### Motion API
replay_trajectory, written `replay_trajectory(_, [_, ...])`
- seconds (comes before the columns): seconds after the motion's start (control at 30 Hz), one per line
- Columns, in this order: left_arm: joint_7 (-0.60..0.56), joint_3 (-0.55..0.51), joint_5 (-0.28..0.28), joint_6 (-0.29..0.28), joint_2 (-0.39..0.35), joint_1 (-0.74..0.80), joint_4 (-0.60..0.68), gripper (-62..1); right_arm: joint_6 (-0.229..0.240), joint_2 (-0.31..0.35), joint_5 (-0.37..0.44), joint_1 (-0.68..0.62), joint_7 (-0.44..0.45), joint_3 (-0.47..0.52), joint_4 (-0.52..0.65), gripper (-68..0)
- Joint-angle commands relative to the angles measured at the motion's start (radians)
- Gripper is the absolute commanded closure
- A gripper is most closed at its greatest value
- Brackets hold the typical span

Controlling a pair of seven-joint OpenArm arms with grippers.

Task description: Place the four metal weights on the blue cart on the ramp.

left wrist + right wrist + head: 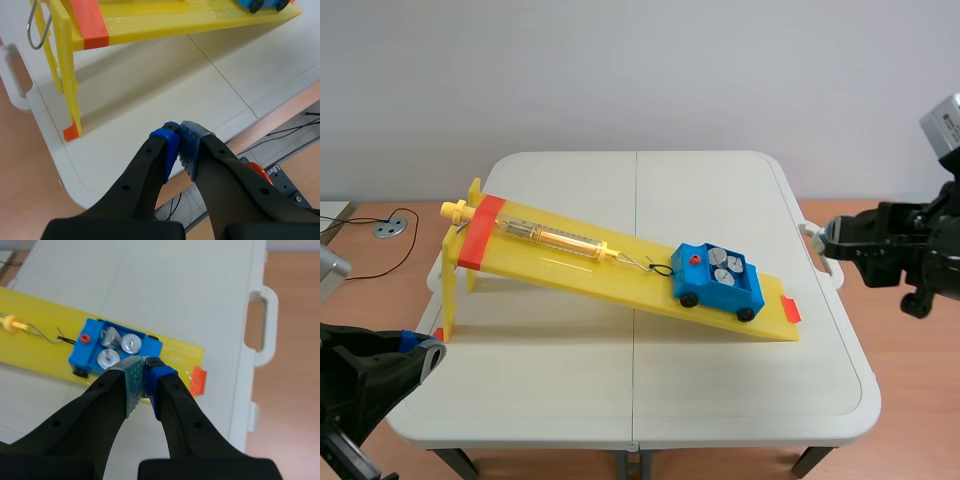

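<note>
Matte black arms (pixel 360 372); the left gripper (pixel 179 144) has thick fingers (pixel 145 175) with blue pads (pixel 168 150), one dotted; the right gripper (pixel 145 374) pairs a dotted grey-green pad (pixel 131 385) with a blue one; a grey block (pixel 944 120) sits at the scene's 2 o'clock.

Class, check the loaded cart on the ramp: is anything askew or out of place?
One metal weight in the blue cart, beside its red knob, leans on edge; the weight next to it lies flat. Nothing spilled.

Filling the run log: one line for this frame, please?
weights: in blue cart | cart: low on yellow ramp | left pincer: shut, empty, clear of ramp | right pincer: shut, empty, clear of cart
</note>
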Motion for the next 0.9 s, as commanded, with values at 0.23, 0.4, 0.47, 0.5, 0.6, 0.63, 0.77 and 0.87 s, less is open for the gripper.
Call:
replay_trajectory(0.23, [-0.103,-0.013,-0.074,-0.018,0.022,-0.022,0.071,-3.6,0.041,-0.081,0.060,0.200,0.142,-0.104,-0.113,-0.6])
replay_trajectory(0.4, [-0.103,-0.013,-0.074,-0.018,0.022,-0.022,0.071,-3.6,0.041,-0.121,0.051,0.240,0.139,-0.117,-0.167,-0.6])
replay_trajectory(0.47, [-0.103,-0.013,-0.074,-0.018,0.022,-0.022,0.071,-3.6,0.041,-0.129,0.048,0.253,0.142,-0.117,-0.185,-0.6])
replay_trajectory(0.5, [-0.103,-0.013,-0.074,-0.018,0.022,-0.022,0.071,-3.6,0.042,-0.132,0.048,0.259,0.142,-0.117,-0.196,-0.6])
replay_trajectory(0.6, [-0.103,-0.013,-0.074,-0.018,0.022,-0.022,0.071,-3.6,0.042,-0.139,0.048,0.279,0.143,-0.118,-0.224,-0.6])
replay_trajectory(0.63, [-0.103,-0.013,-0.074,-0.018,0.022,-0.022,0.071,-3.6,0.042,-0.143,0.048,0.285,0.143,-0.118,-0.232,-0.6])
replay_trajectory(0.77, [-0.103,-0.013,-0.074,-0.018,0.022,-0.022,0.071,-3.6,0.048,-0.157,0.049,0.304,0.146,-0.118,-0.260,-0.6])
replay_trajectory(0.87, [-0.103,-0.013,-0.074,-0.018,0.022,-0.022,0.071,-3.6,0.056,-0.167,0.048,0.312,0.149,-0.118,-0.269,-0.6])
